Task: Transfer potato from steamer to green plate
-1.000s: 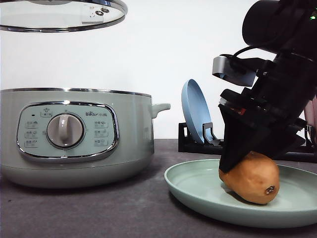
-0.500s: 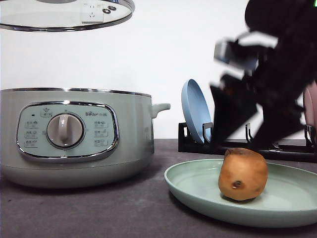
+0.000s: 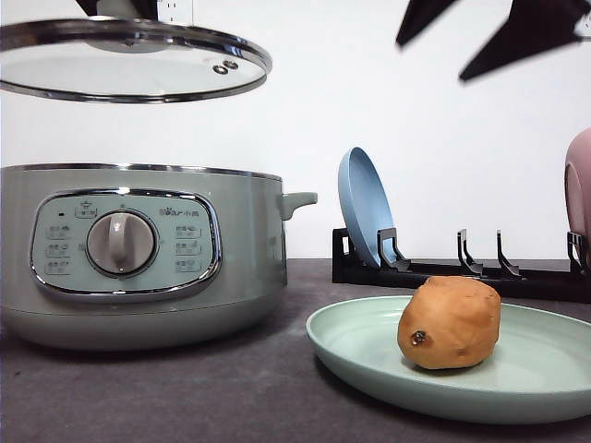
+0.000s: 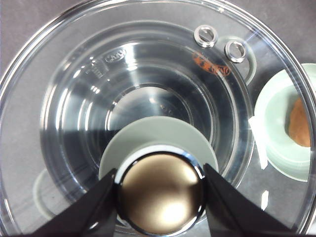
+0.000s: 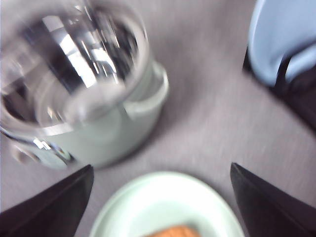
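Observation:
The orange-brown potato (image 3: 450, 323) rests on the pale green plate (image 3: 369, 369), with nothing touching it. High above it, my right gripper (image 3: 430, 61) hangs open and empty. Its wrist view looks down between the spread fingers (image 5: 49, 207) at the green plate (image 5: 158, 202) and the potato's top (image 5: 170, 231). The sage-green steamer (image 3: 138, 249) stands uncovered on the left. My left gripper (image 4: 160, 170) is shut on the knob (image 4: 160, 195) of the glass lid (image 3: 129, 60) and holds it in the air above the steamer. Through the lid I see the potato (image 4: 300, 123).
A blue plate (image 3: 365, 208) stands upright in a black dish rack (image 3: 462, 272) behind the green plate. A pink dish (image 3: 580, 185) shows at the right edge. Dark grey tabletop (image 3: 231, 397) lies between the steamer and the green plate.
My right gripper let go of the potato and rose well above the plate. The potato rolled a little and settled. The lid has come lower and shifted right.

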You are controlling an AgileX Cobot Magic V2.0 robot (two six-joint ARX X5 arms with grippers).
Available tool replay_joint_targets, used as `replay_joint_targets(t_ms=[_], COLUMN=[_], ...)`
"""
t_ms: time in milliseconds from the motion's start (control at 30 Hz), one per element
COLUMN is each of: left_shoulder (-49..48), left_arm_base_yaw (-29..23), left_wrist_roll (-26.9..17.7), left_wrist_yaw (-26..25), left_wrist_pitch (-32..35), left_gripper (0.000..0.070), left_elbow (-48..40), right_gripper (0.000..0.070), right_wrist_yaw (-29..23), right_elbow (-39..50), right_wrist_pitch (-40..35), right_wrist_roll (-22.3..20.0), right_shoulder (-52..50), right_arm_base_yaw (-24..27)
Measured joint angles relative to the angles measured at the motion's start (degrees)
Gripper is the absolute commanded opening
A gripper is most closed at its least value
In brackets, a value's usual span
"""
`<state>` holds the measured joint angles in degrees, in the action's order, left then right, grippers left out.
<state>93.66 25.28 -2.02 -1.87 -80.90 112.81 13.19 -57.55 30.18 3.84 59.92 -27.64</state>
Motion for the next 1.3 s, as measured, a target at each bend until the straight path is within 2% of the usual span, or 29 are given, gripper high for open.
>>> replay_joint_targets(t_ms=[467, 1300], left_shoulder=[6.8, 11.6], left_arm_base_yaw=[0.0, 0.0], left_wrist_roll=[0.0, 0.0], left_wrist_yaw=[0.0, 0.5], left_wrist_pitch=[0.3, 1.8], left_gripper=[0.0, 0.0], left_elbow=[0.0, -0.1], right_gripper=[0.0559, 0.0559], right_wrist_yaw=[-1.4, -1.4], right_elbow=[-3.3, -3.3], right_wrist_pitch=[2.0, 3.6], right_wrist_roll=[-0.5, -0.6], right_shoulder=[-6.6, -7.5], right_arm_base_yaw=[0.0, 0.0])
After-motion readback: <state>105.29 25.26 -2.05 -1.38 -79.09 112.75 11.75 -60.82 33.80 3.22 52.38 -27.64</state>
